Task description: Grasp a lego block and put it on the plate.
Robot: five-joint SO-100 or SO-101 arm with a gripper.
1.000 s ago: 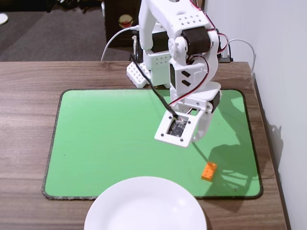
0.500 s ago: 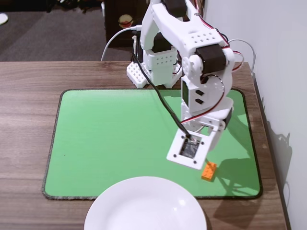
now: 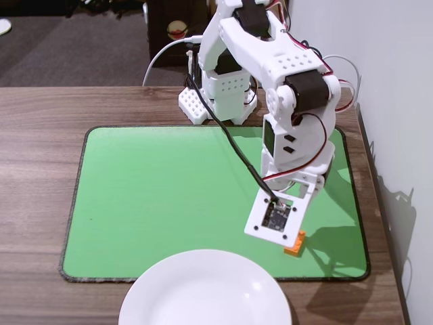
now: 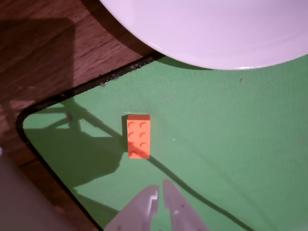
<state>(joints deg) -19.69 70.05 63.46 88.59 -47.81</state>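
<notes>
The orange lego block lies flat on the green mat, studs up, near the mat's rounded corner. In the fixed view only part of the lego block shows past the arm's wrist camera mount, near the mat's front right corner. My gripper hangs over the mat a short way from the block. Its fingers are together with only a thin slit between them, and they hold nothing. The white plate rests at the table's front edge, left of the block. The plate's rim overlaps the mat's edge.
The green mat covers the middle of the wooden table. The arm's base stands behind the mat. A white wall runs close along the table's right side. A black cable hangs along the arm.
The arm has swung forward and to the right. Its wrist mount moved from mid-mat to just above the lego block and now covers part of it. The block and plate have not moved.
</notes>
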